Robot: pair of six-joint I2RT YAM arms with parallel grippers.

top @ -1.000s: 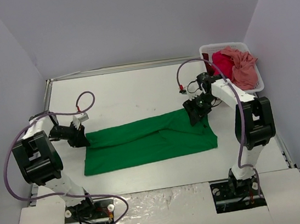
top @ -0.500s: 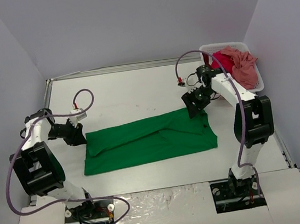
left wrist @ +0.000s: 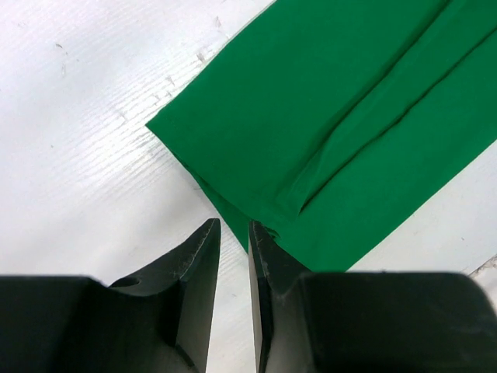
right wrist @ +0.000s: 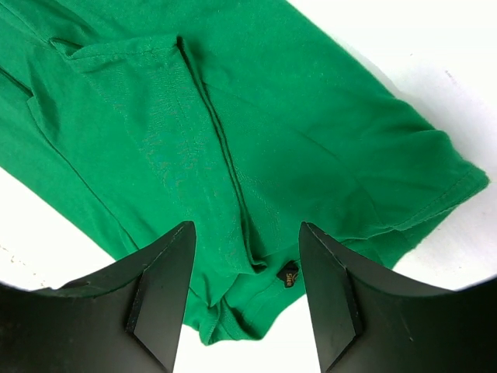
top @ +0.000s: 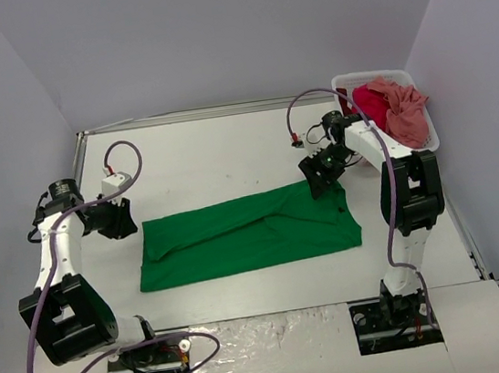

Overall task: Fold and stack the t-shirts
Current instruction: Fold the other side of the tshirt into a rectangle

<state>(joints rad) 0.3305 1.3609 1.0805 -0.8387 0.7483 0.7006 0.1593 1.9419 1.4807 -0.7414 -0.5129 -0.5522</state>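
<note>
Beneath open right claw (right wrist: 246, 231), tag (right wrist: 287, 276) on green t-shirt (right wrist: 311, 140) reads "Size"; left claw (left wrist: 233, 231) barely parted.

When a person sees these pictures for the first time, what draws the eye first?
The bright green t-shirt, folded into a long strip, lies across the middle of the white table. In the far right corner a white basket holds crumpled red and pink shirts. The left gripper and the right gripper hover open at the strip's two ends, holding nothing.

Plain pale lavender walls (top: 211, 35) enclose a white table (top: 209, 155); the light is even and soft.
</note>
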